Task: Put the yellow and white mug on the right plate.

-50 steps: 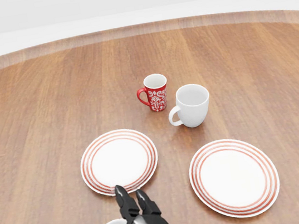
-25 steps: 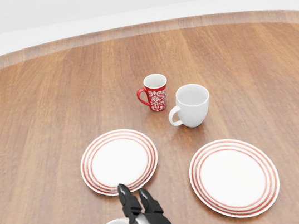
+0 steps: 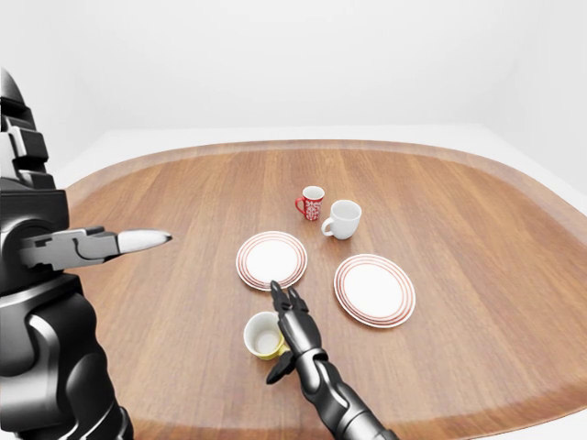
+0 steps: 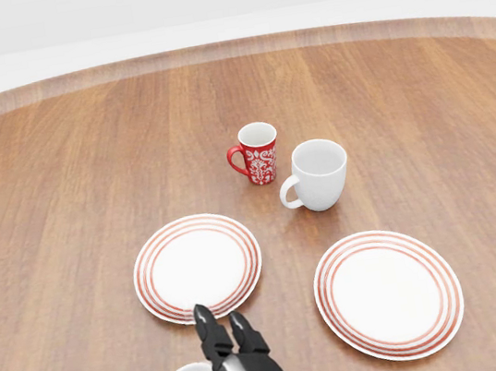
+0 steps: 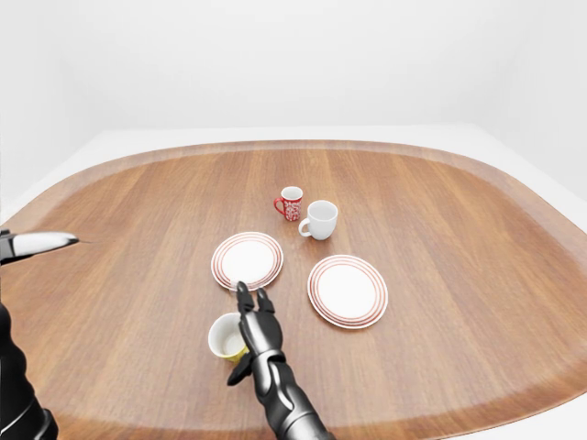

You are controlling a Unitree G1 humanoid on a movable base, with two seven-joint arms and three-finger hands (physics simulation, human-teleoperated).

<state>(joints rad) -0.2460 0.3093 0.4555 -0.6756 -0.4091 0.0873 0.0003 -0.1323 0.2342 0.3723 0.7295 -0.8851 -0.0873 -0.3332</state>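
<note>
The yellow and white mug [image 3: 263, 335] stands upright on the wooden table near the bottom of the views, its inside white and its outside white above and yellow below. My right hand [image 3: 286, 310] is open, its fingers stretched flat along the mug's right side, its thumb below the mug. It does not close on the mug. The right plate [image 3: 374, 289], white with red rings, lies bare to the right of the hand. My left hand [image 3: 128, 242] is held up at the left, away from everything, fingers stretched out.
The left plate [image 3: 271, 259], also red-ringed, lies just above the mug. A red patterned mug [image 3: 311, 202] and a plain white mug [image 3: 342, 218] stand above the plates. The table's raised rim [image 3: 275, 147] runs around the oval top.
My right hand has crept slightly to the right beside the mug. The tip of my left hand has left the head view's left edge. The mug and plates have not moved.
</note>
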